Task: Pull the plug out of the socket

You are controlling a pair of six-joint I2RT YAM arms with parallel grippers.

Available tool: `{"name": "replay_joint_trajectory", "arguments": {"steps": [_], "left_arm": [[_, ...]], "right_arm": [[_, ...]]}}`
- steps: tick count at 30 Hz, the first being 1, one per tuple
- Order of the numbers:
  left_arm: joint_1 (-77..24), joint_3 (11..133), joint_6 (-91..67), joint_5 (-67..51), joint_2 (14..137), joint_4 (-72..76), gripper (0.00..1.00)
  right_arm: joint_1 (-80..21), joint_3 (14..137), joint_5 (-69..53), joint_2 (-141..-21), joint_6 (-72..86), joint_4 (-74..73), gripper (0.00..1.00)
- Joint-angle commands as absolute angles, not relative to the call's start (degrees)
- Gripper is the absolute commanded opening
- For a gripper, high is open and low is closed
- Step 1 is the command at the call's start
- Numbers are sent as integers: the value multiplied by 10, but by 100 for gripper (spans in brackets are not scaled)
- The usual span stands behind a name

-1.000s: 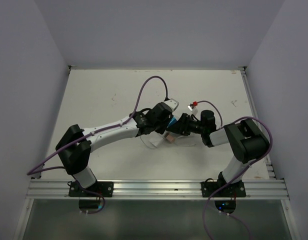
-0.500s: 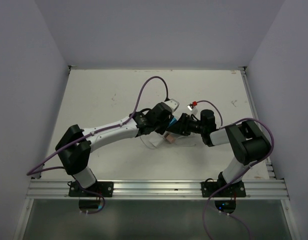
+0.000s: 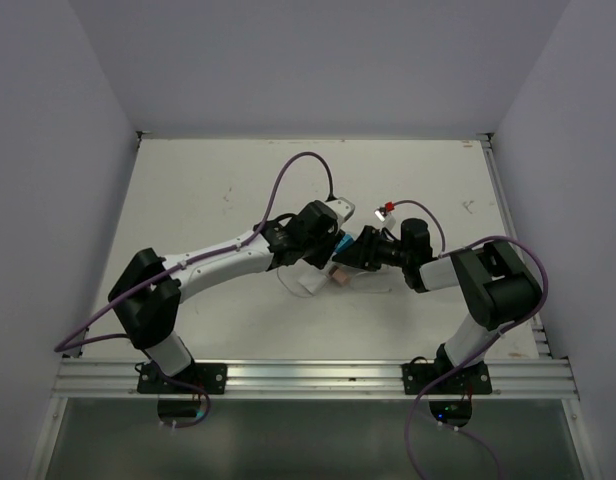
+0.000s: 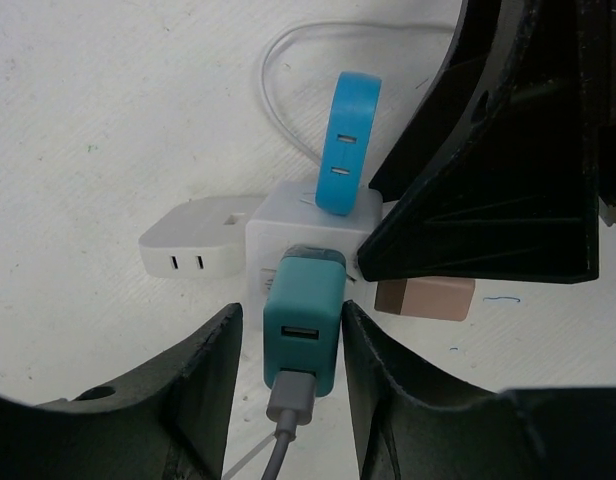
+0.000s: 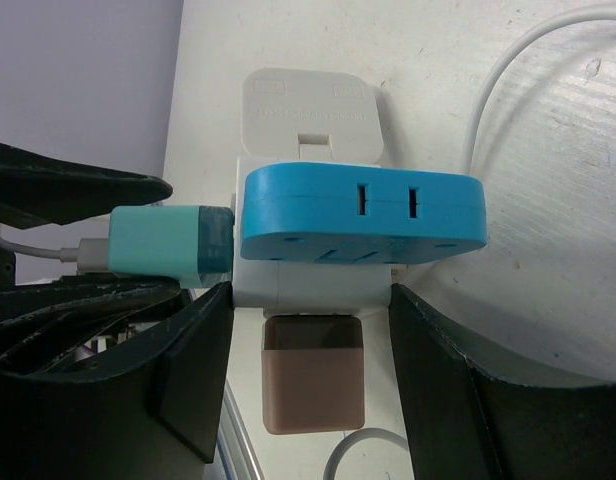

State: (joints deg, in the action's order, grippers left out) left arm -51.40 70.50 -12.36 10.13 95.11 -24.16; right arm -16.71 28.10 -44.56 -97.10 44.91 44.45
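White table (image 3: pixel 208 190), socket (image 4: pixel 303 225) well inside edges, teal plug (image 4: pixel 303 320) inserted

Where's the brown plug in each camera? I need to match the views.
Top external: brown plug, small, near centre, just below the blue adapter.
Left wrist: right of centre, beside the white socket.
Right wrist: bottom centre, below the white socket.
Shared landmark: the blue adapter on the socket.

The left arm (image 3: pixel 218 262) and the right arm (image 3: pixel 458 272) both bend in toward the middle, low down, and their hands meet tip to tip. The left hand (image 4: pixel 291 330) has its fingers a little apart. The right hand (image 5: pixel 310 330) squeezes the socket (image 5: pixel 313 288) on both sides.
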Motion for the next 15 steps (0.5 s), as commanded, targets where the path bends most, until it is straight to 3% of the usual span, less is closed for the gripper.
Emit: {"name": "replay_joint_trajectory", "arguments": {"steps": [1,15], "left_arm": [[-510,710,-105,93,935,-222,48],[-510,733,-91,76,966,-260,53]], "right_arm": [[-163,286,-414,-971,410,417,0],[-163,289,-418,-976,410,420,0]]}}
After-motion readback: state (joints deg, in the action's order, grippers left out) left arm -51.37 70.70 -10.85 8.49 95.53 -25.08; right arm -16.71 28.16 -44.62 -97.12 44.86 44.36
